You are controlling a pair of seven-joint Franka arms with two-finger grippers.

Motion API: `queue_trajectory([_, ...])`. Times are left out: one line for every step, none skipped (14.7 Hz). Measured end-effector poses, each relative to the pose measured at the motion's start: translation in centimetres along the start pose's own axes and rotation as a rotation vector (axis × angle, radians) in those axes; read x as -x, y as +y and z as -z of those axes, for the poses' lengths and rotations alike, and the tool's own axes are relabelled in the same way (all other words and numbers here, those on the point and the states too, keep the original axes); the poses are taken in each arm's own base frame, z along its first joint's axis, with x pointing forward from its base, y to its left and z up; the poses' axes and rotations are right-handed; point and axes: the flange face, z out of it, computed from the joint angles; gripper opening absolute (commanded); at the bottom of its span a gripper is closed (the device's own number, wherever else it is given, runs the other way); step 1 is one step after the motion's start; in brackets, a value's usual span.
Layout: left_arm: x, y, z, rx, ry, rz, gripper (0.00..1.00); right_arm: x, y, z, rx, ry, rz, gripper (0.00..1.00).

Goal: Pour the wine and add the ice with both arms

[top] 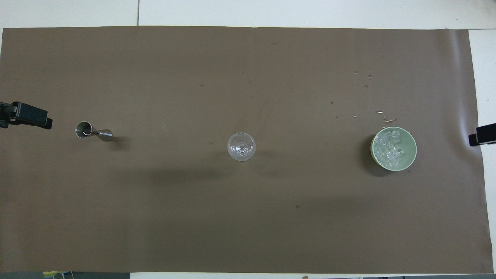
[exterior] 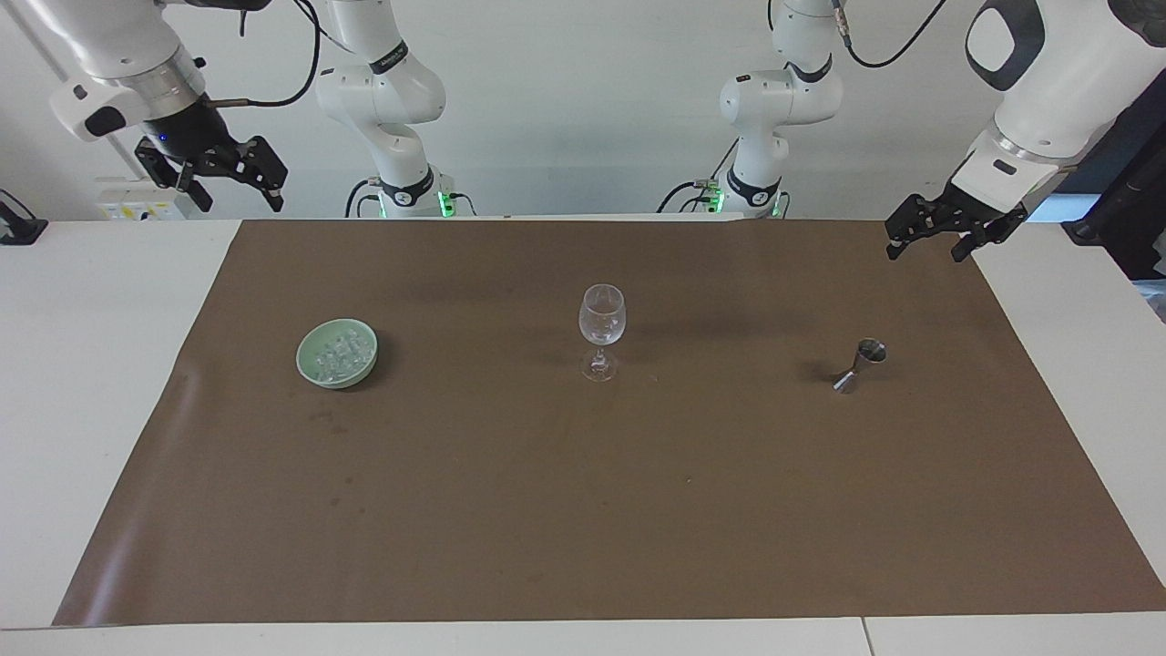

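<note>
left gripper (exterior: pixel 938 239) wide, empty, raised, jigger (exterior: pixel 860 364) below it | jigger light, stiff, slick: grip waist | right gripper (exterior: pixel 228 178) wide, waiting; ice (exterior: pixel 339 355) slippery

The small silvery hourglass-shaped metal jigger (exterior: pixel 860 363) stands upright toward the left arm's end. The small clear glassy ice cubes (exterior: pixel 339 356) lie heaped in the pale green round bowl (exterior: pixel 308 363) toward the right arm's end.
</note>
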Motion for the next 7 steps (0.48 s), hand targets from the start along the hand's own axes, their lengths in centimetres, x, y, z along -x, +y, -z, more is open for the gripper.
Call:
queue_trajectory([0.0, 0.01, -0.02, 0.0, 0.0, 0.0, 1.0, 0.0, 0.0, -0.03, 0.0, -0.001, 0.0, 1.0])
queue_trajectory([0.0, 0.02, -0.02, 0.0, 0.0, 0.0, 1.0, 0.0, 0.0, -0.05, 0.0, -0.001, 0.0, 1.0])
queue_trajectory([0.0, 0.04, -0.02, 0.0, 0.0, -0.001, 1.0, -0.01, -0.01, -0.07, 0.0, -0.001, 0.0, 1.0])
queue_trajectory([-0.01, 0.06, -0.03, 0.0, -0.001, -0.001, 1.0, -0.01, -0.01, -0.09, 0.0, -0.002, 0.0, 1.0])
queue_trajectory([-0.01, 0.08, -0.03, 0.0, -0.001, -0.002, 1.0, -0.01, -0.01, -0.11, 0.0, -0.002, 0.0, 1.0])
queue_trajectory([-0.01, 0.1, -0.03, 0.0, -0.001, -0.002, 1.0, -0.01, -0.01, -0.12, 0.0, -0.002, 0.0, 1.0])
queue_trajectory([-0.01, 0.1, -0.03, 0.0, -0.001, -0.002, 1.0, -0.01, -0.01, -0.13, 0.0, -0.002, 0.0, 1.0])
